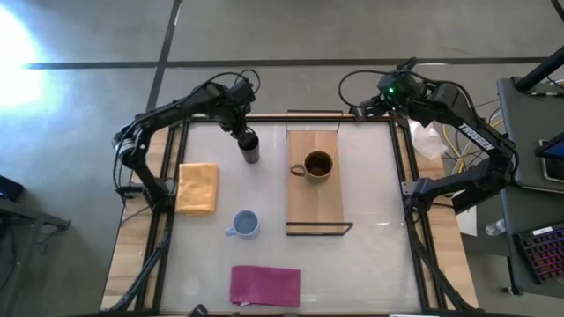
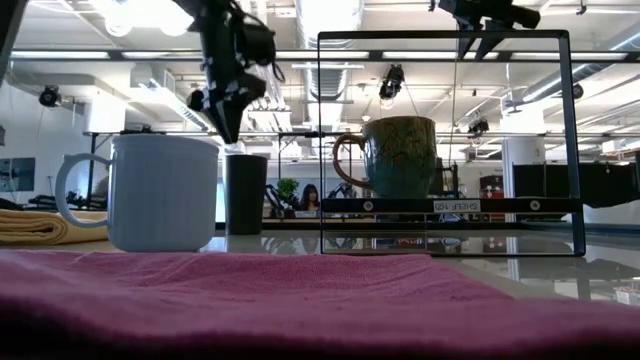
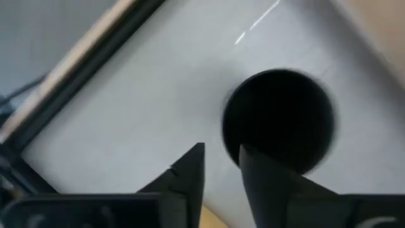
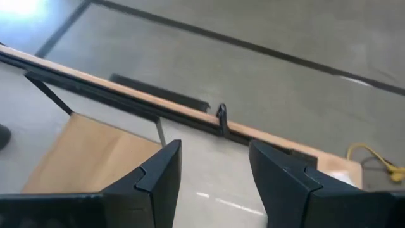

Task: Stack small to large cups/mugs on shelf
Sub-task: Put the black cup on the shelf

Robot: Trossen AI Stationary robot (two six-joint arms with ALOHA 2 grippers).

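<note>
The tall black cup (image 1: 250, 148) stands upright on the table left of the shelf (image 1: 315, 207); it also shows in the low view (image 2: 245, 195). My left gripper (image 1: 241, 134) hangs just above its rim, pointing down, with a narrow gap between its fingers (image 3: 221, 158); one fingertip overlaps the edge of the cup's mouth (image 3: 278, 117). The brown mug (image 1: 317, 165) stands on the shelf board. The light blue mug (image 1: 245, 224) stands on the table nearer the front. My right gripper (image 1: 359, 110) is open and empty (image 4: 215, 158) above the shelf's far right corner.
A folded yellow cloth (image 1: 197, 187) lies at the table's left. A magenta cloth (image 1: 264, 285) lies at the near edge. The shelf's thin black frame (image 2: 450, 35) rises above the board at its ends. Bare table lies right of the shelf.
</note>
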